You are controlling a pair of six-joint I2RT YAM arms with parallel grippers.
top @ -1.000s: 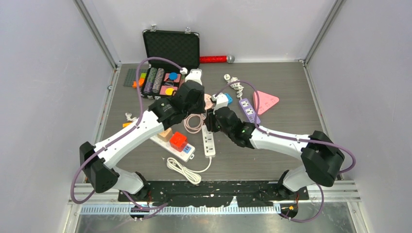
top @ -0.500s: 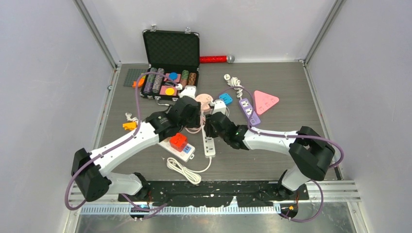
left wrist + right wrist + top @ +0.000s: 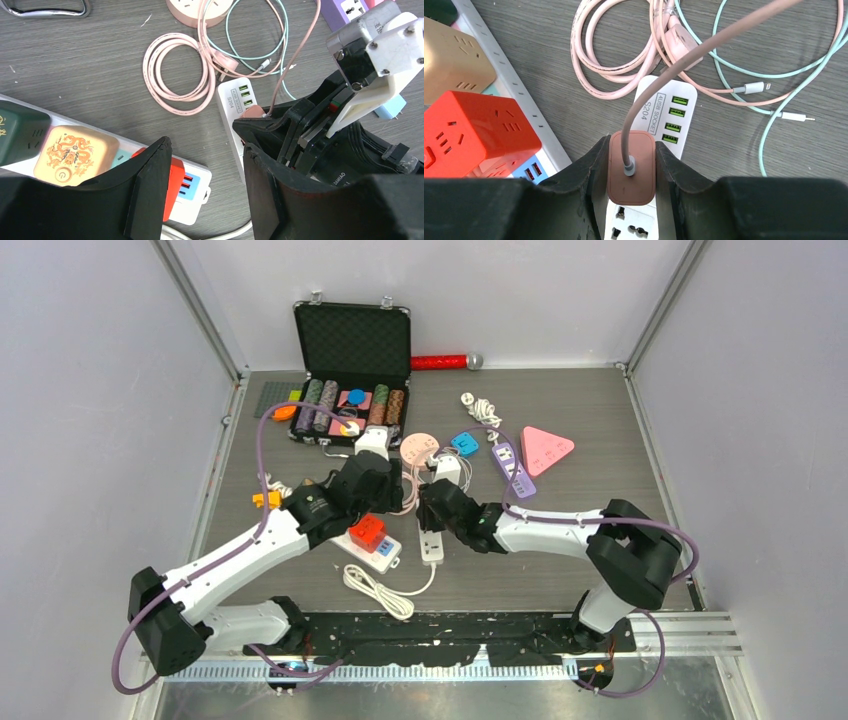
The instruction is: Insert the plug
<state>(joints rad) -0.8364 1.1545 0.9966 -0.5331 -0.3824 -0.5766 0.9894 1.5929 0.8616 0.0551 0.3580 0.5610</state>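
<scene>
Item one, the right gripper [image 3: 631, 146]: I see its jaws part closed, clamped on both flanks of the plug [image 3: 631, 180]. The plug is brownish pink and stands upright on the white strip [image 3: 667, 107], just in front of the green USB ports, with a free socket showing below it in the wrist view. I cannot tell whether its pins are seated. Its cable [image 3: 684, 62] rises from the top face and runs off toward 1 o'clock. Item two, the left gripper [image 3: 205, 185]: the fingers [image 3: 150, 190] are spread wide with nothing between them. It hangs above the table between the red cube [image 3: 175, 182] and the white strip, close beside the right wrist. Item three, surroundings in the overhead view: the white strip [image 3: 431, 540] lies near the table's middle. A long strip [image 3: 385, 552] carrying the red cube is at its 9 o'clock. A pink coil [image 3: 172, 70] is at its 11 o'clock. A green cable [image 3: 774, 100] trails at its 1 o'clock. A purple strip [image 3: 508, 465] and a pink triangle [image 3: 547, 448] lie further out toward 2 o'clock. An open case [image 3: 352, 335] sits at the far edge, about 11 o'clock.
</scene>
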